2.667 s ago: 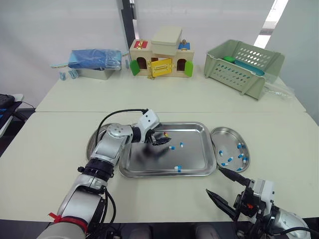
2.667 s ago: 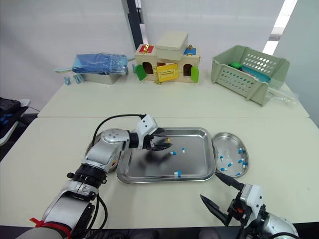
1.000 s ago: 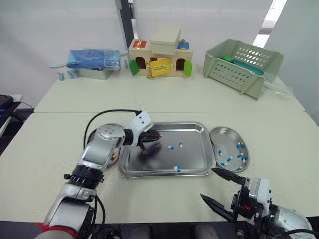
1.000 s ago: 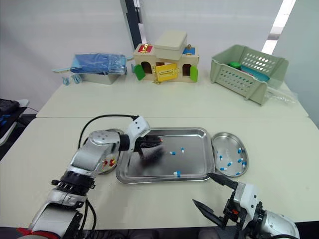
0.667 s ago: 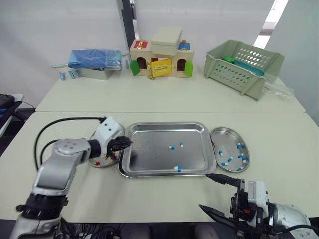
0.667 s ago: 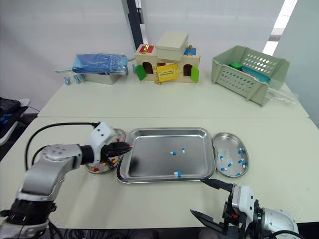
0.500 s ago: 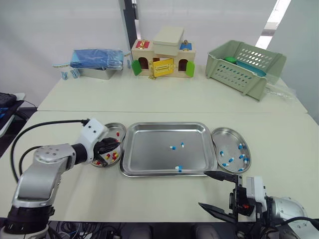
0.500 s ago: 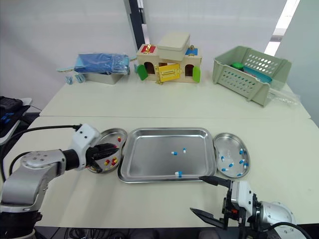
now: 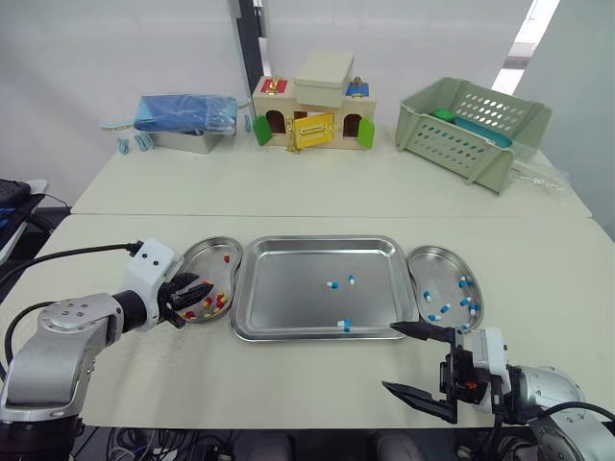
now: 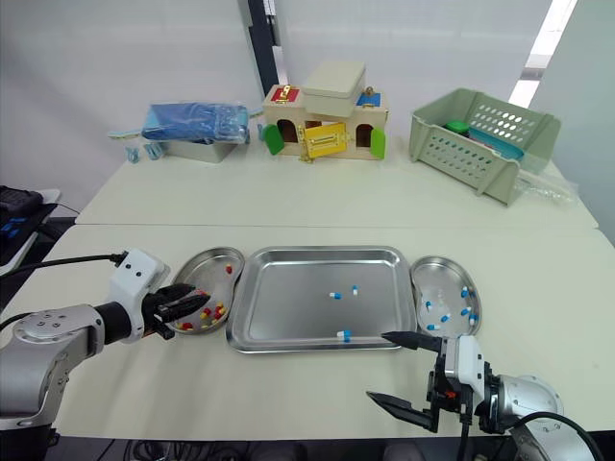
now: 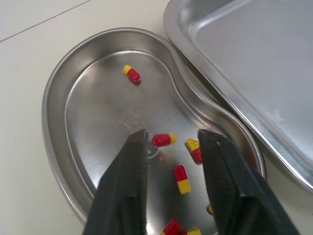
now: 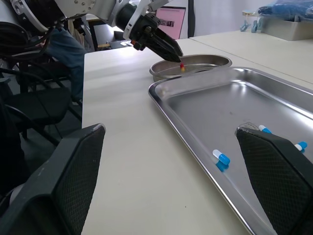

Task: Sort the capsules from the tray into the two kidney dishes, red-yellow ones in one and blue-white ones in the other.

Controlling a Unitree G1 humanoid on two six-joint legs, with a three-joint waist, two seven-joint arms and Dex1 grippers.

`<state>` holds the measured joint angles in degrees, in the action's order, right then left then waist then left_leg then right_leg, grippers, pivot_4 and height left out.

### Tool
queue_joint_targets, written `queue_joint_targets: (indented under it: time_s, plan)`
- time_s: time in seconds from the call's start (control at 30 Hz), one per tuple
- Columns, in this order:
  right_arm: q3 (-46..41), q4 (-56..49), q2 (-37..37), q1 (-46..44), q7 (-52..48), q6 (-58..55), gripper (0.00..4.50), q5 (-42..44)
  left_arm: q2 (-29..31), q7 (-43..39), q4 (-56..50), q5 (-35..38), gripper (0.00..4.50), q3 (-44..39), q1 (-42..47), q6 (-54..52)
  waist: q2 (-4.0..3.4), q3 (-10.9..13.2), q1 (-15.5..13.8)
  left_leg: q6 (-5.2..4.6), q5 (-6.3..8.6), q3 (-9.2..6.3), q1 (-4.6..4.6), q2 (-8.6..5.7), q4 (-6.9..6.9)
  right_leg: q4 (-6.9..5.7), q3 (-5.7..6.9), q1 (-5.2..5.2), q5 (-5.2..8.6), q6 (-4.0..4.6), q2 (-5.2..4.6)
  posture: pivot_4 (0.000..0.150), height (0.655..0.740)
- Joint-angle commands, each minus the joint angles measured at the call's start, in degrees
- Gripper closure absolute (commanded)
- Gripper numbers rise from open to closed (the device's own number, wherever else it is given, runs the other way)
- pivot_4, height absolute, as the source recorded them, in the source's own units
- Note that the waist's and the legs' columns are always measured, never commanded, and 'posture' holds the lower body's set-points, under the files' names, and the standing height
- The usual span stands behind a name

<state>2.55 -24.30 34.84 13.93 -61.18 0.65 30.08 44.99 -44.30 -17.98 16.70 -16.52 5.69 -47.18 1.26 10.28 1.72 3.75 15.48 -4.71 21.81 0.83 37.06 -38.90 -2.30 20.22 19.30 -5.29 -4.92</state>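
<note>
Steel tray (image 9: 298, 288) sits mid-table on the cream table (image 9: 288, 192), with a kidney dish touching or just beside each short side. Three blue-white capsules (image 9: 331, 284) lie in it: two close together near the middle, and the third capsule (image 9: 344, 325) alone by the front rim.

The left kidney dish (image 9: 207, 259) holds the red-yellow capsules (image 11: 181, 178), most of them bunched toward its front end and one apart at the far end. The left gripper (image 9: 192, 300) hangs over that front end with its fingers parted and nothing pinched. In the left wrist view one red-yellow capsule (image 11: 163, 139) shows between the two fingertips against the dish floor, and the gap is clearly wider than the capsule.

The right kidney dish (image 9: 437, 264) holds the sorted blue-white capsules (image 9: 465, 301), scattered along its outer side and front half.

The right gripper (image 9: 389, 357) is low near the table's front edge, in front of the tray's front right corner. It is spread wide and empty, and both fingers point toward the robot's left. Its farther fingertip is close by the tray corner – whether it touches the rim, cannot tell.

At the back of the table, well apart from the tray, are a toy house (image 9: 310, 113) with coloured doors, a green basket (image 9: 473, 130) to the right, and a blue package (image 9: 183, 111) on a metal box to the left.
</note>
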Motion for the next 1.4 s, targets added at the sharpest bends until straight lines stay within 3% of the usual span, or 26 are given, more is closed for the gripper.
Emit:
queue_joint_targets:
  time_s: [0.03, 0.2, 0.43, 0.73, 0.87, 1.1, 1.4]
  plan:
    - [-1.42, -0.93, -0.39, 0.45, 0.58, 0.39, 0.0, 0.78, 1.77, 0.26, -0.12, 0.41, 1.53, 0.18, 1.15, 0.53, 0.0, 0.0, 0.0, 0.0, 0.0, 0.0, 0.0, 0.0, 0.0, 0.0, 0.0, 0.0, 0.0, 0.0, 0.0, 0.15, 0.74]
    - [-2.3, -0.2, -0.36, 1.0, 0.5, 0.97, 0.0, 0.73, 1.95, 0.29, 1.69, 0.32, 0.02, 1.34, 2.37, 1.47, 0.0, 0.0, -0.01, 0.0, 0.0, 0.01, 0.0, 0.0, 0.0, 0.0, -0.01, 0.0, 0.0, 0.0, 0.0, 0.15, 0.74]
    - [-7.08, 0.96, 2.74, -0.24, 0.99, -3.46, 0.0, 3.0, 2.41, -2.4, 2.15, 2.29, 0.02, -2.47, -0.46, 5.51, 0.0, 0.0, 0.08, 0.0, 0.0, 0.02, 0.0, 0.0, -0.01, 0.0, -0.01, 0.01, 0.0, 0.0, 0.0, 0.15, 0.74]
    - [-19.92, 9.95, 15.31, -6.82, -0.01, -17.52, 0.0, 7.87, 5.63, -10.25, 9.5, 4.75, 0.02, -21.11, -13.2, 18.5, 0.0, 0.01, 0.09, -0.01, 0.01, 0.07, -0.01, 0.02, -0.05, 0.04, -0.03, 0.01, 0.0, 0.01, 0.0, 0.15, 0.74]
    - [-19.43, 17.97, 20.5, -10.48, -0.59, -17.51, 0.0, 0.74, 6.86, -12.6, 15.88, 5.27, 0.02, -27.95, -15.73, 23.01, 0.01, 0.01, 0.08, -0.01, 0.01, 0.1, 0.0, 0.01, -0.04, 0.05, -0.03, 0.01, 0.0, 0.01, -0.02, 0.15, 0.74]
    - [-17.07, 30.38, 23.2, -17.02, -4.88, -17.83, 0.0, -3.19, 8.03, -13.61, 23.46, 4.44, 0.02, -31.19, -18.21, 29.45, 0.01, 0.02, 0.17, -0.01, 0.01, 0.13, 0.0, 0.01, -0.05, 0.06, -0.03, 0.01, 0.0, 0.01, -0.04, 0.15, 0.74]
    - [-16.77, 41.05, 23.14, -22.7, -7.72, -12.33, 0.0, -7.7, 7.26, -12.66, 23.59, 5.27, 0.02, -30.84, -19.65, 31.02, -0.01, 0.03, 0.29, -0.01, 0.01, 0.14, 0.0, 0.02, -0.06, 0.04, -0.03, 0.04, 0.0, 0.01, -0.04, 0.15, 0.74]
